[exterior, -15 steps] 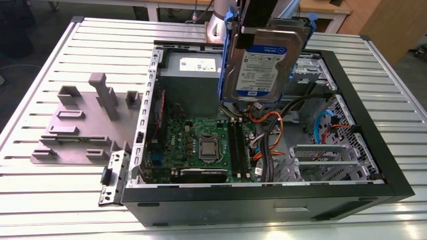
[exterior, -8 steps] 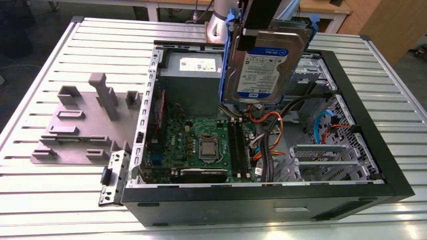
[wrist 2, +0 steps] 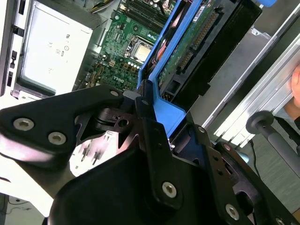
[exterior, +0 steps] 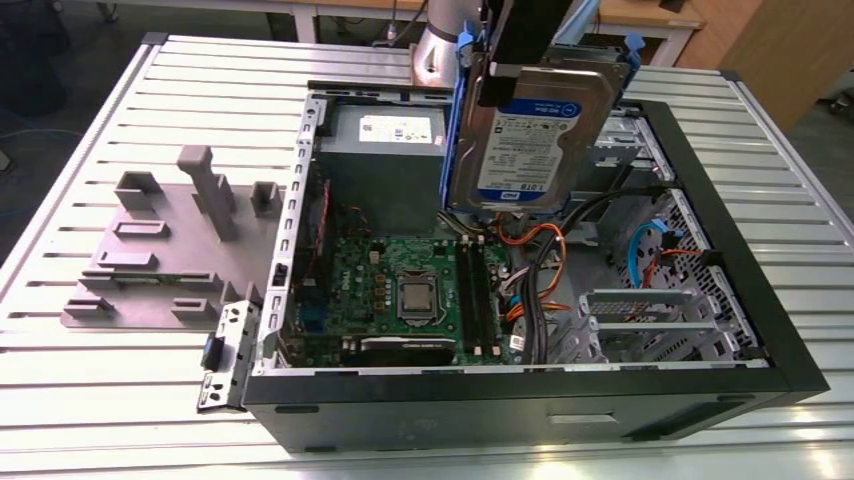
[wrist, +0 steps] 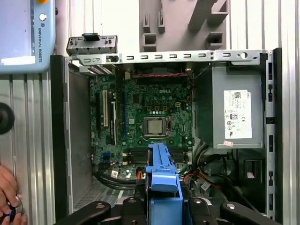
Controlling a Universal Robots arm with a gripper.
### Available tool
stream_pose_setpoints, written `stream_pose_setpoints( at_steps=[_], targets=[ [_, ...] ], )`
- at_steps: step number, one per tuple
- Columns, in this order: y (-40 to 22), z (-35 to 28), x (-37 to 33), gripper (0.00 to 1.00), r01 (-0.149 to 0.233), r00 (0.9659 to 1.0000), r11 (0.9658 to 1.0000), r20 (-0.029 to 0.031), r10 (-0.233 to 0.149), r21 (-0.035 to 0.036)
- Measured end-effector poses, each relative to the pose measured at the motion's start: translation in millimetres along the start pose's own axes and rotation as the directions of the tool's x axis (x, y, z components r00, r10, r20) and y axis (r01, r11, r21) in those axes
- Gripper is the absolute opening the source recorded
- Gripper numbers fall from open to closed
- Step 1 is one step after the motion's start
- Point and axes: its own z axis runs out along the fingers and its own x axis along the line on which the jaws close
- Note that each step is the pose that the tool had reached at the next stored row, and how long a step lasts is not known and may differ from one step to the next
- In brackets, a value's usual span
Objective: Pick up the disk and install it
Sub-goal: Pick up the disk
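Note:
In the exterior view the disk (exterior: 534,130), a silver hard drive with a blue-and-white label in a blue carrier rail, hangs upright above the open computer case (exterior: 534,400). It is over the case's far middle, beside the power supply. My gripper (exterior: 534,60) is shut on its upper end. In the second wrist view the black fingers (wrist 2: 150,122) clamp the blue rail (wrist 2: 171,112), with the disk's green circuit board (wrist 2: 192,42) beyond. The first wrist view has the blue rail (wrist: 161,173) between the fingers, over the motherboard's (wrist: 150,122) edge.
A grey slotted holder block (exterior: 160,250) stands on the slatted table at the exterior view's left. Inside the case are the power supply (exterior: 387,150), orange and black cables (exterior: 534,260) and a metal drive cage (exterior: 641,320). A person's hand (wrist: 7,192) is beside the case.

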Motion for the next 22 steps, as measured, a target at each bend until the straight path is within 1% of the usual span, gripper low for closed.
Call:
stream_pose_setpoints(
  at_steps=[15, 22],
  targets=[
    [-2.5, 0.5, 9.0, 0.36, 0.000, 1.0000, 1.0000, -0.0034, 0.000, 0.0001],
    [-2.8, 0.6, 9.8, 0.36, 0.000, 1.0000, 1.0000, -0.0036, 0.000, 0.0001]
  ],
)
